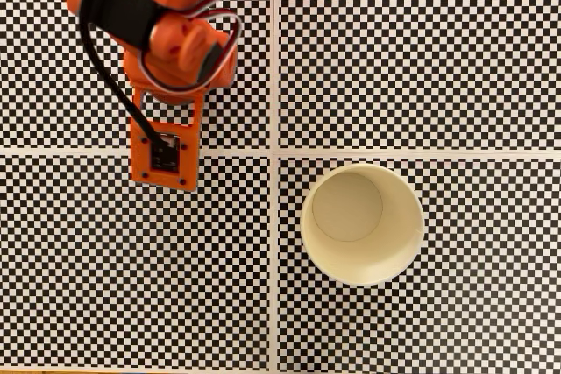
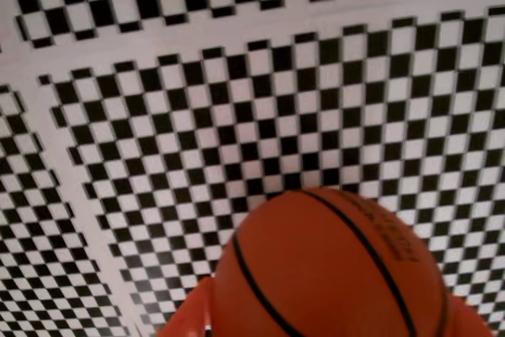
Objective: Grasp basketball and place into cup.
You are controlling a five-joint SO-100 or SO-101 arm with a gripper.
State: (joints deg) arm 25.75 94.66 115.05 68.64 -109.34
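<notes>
The basketball (image 2: 331, 274), orange-red with thin black seams, sits large at the bottom of the wrist view, above the checkered surface. My gripper (image 2: 327, 327) is shut on it, with an orange fingertip (image 2: 188, 320) at its left and another at its right edge. In the fixed view my orange arm (image 1: 162, 50) reaches down from the upper left, and its body covers the ball and fingers. The cream-white cup (image 1: 372, 260) stands upright and empty, right of centre, to the right of and below the arm.
A black-and-white checkered mat (image 1: 456, 59) covers the table, split by white lines (image 1: 274, 216) into four panels. The wrist camera's orange mount (image 1: 164, 151) and a black cable (image 1: 114, 85) hang on the arm.
</notes>
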